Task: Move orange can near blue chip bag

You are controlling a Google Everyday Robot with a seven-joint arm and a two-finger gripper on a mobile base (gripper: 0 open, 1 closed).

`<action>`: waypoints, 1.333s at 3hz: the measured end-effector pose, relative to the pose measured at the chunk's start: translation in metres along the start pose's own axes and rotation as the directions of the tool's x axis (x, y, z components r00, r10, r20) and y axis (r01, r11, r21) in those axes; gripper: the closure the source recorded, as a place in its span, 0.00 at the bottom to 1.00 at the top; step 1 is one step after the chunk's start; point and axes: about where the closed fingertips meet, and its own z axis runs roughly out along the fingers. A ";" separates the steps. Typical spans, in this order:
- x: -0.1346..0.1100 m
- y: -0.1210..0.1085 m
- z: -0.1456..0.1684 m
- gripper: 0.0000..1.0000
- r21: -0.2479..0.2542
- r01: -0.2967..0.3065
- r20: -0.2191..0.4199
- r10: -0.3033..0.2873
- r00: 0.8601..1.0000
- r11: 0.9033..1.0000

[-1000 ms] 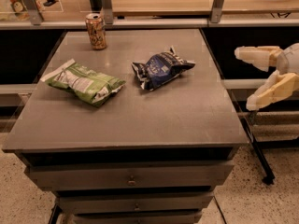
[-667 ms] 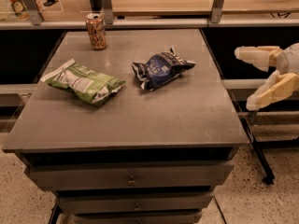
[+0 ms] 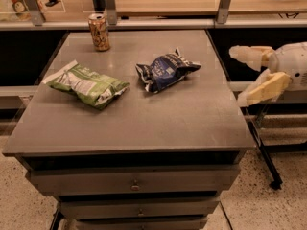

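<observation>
The orange can (image 3: 99, 31) stands upright near the back left edge of the grey tabletop (image 3: 144, 114). The blue chip bag (image 3: 165, 71) lies crumpled right of the table's middle, well apart from the can. My gripper (image 3: 242, 75) is off the table's right side, level with the blue bag, its two pale fingers spread wide apart and holding nothing.
A green-and-white chip bag (image 3: 88, 84) lies on the left half of the table, in front of the can. A railing with metal posts (image 3: 110, 6) runs just behind the table. Drawers (image 3: 134, 183) sit below the top.
</observation>
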 end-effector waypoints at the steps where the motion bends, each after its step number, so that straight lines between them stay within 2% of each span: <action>1: -0.002 -0.021 0.032 0.00 0.030 0.021 -0.002 -0.021 1.000 0.999; 2: -0.003 -0.047 0.061 0.00 0.077 0.047 -0.013 -0.046 0.999 0.996; 3: -0.007 -0.070 0.091 0.00 0.079 0.065 -0.019 -0.064 0.998 0.995; 4: -0.010 -0.096 0.123 0.00 0.055 0.064 -0.002 -0.064 0.998 0.996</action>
